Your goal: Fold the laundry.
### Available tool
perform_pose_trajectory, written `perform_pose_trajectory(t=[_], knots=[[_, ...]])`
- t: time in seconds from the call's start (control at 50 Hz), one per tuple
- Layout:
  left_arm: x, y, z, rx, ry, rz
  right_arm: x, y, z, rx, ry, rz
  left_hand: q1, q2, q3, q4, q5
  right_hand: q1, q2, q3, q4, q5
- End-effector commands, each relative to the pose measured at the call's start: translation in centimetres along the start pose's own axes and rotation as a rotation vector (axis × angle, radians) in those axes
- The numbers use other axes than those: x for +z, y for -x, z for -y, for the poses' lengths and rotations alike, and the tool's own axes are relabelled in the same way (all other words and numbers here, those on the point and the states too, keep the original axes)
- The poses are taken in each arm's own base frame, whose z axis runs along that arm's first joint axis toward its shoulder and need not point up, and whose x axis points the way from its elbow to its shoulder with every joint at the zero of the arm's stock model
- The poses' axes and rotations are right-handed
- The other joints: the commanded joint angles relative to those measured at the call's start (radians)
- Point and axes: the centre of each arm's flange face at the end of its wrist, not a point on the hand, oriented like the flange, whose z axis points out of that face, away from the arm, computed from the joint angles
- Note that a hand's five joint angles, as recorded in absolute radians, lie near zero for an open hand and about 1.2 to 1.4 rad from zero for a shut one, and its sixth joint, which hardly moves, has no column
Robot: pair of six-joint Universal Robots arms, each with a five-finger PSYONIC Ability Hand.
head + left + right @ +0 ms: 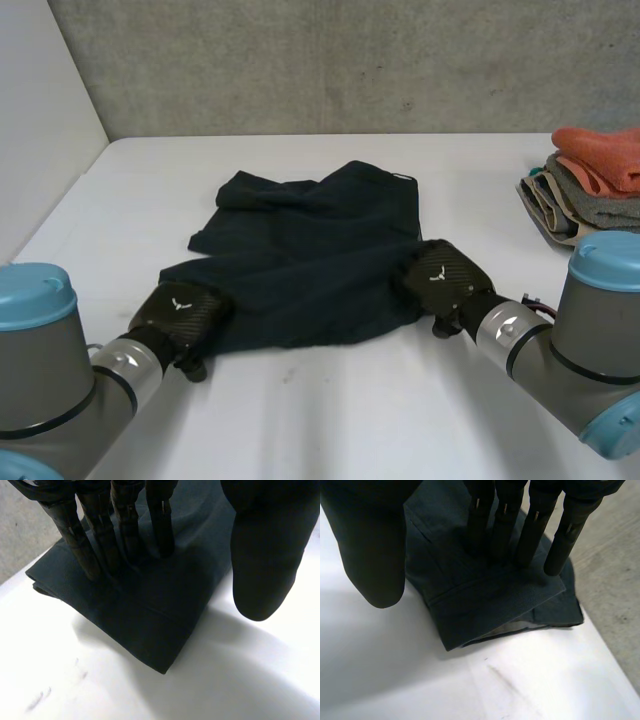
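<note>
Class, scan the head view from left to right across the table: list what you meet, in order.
left hand → dark garment → right hand → pile of folded cloths

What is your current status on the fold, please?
Left hand open, fingers pressing dark garment, near corner. Right hand likewise. Towel pile apart, far right.

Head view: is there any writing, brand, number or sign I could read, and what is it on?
No words or numbers can be read.
Left hand: small white emblem on its back, no letters.
Right hand: the same white emblem.
Dark garment and stack of folded cloths: no readable label or print.
</note>
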Motion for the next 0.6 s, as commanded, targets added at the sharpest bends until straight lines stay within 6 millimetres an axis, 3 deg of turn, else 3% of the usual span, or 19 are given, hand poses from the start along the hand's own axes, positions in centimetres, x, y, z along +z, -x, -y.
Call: perform_pose_trajectory(t=[0.02, 0.24, 0.32, 0.34, 0.38, 0.42, 0.54, 0.6], knots=[[1.9, -0.3, -0.5, 0.054, -0.017, 0.019, 1.0, 0.0, 0.3, -0.015, -0.043, -0.044, 0.035, 0.046, 0.042, 0.058, 0.063, 0.076, 0.077, 0.077, 0.076, 0.09], [4.9, 0.0, -0.1, 0.153, -0.097, 0.074, 3.3, 0.6, -0.1, -0.053, -0.065, -0.088, 0.308, 0.319, 0.315, 0.331, 0.336, 0.185, 0.185, 0.186, 0.185, 0.198], [6.0, 0.1, -0.3, 0.185, -0.113, 0.078, 4.0, 0.8, -0.3, -0.069, -0.065, -0.111, 0.519, 0.53, 0.526, 0.542, 0.547, 0.302, 0.302, 0.303, 0.302, 0.316], [6.4, 0.2, -0.3, 0.196, -0.119, 0.082, 4.2, 0.7, -0.3, -0.074, -0.066, -0.126, 0.688, 0.699, 0.695, 0.711, 0.716, 0.395, 0.396, 0.396, 0.395, 0.409], [6.5, 0.4, -0.3, 0.208, -0.124, 0.087, 4.4, 0.4, -0.2, -0.075, -0.071, -0.148, 0.824, 0.835, 0.831, 0.847, 0.852, 0.548, 0.548, 0.549, 0.548, 0.562], [6.2, 0.5, 0.3, 0.221, -0.145, 0.094, 4.5, 0.2, -0.1, -0.083, -0.072, -0.174, 0.915, 0.926, 0.922, 0.938, 0.944, 0.809, 0.809, 0.81, 0.809, 0.823], [4.2, 1.1, 2.9, 0.211, -0.215, 0.128, 4.0, -0.7, 0.7, -0.077, -0.046, -0.216, 0.915, 0.926, 0.922, 0.938, 0.944, 0.811, 0.811, 0.812, 0.81, 0.824], [2.0, 1.3, 4.5, 0.179, -0.232, 0.126, 2.4, -1.6, 2.1, -0.068, -0.02, -0.198, 0.915, 0.926, 0.922, 0.938, 0.944, 0.811, 0.811, 0.812, 0.81, 0.824]])
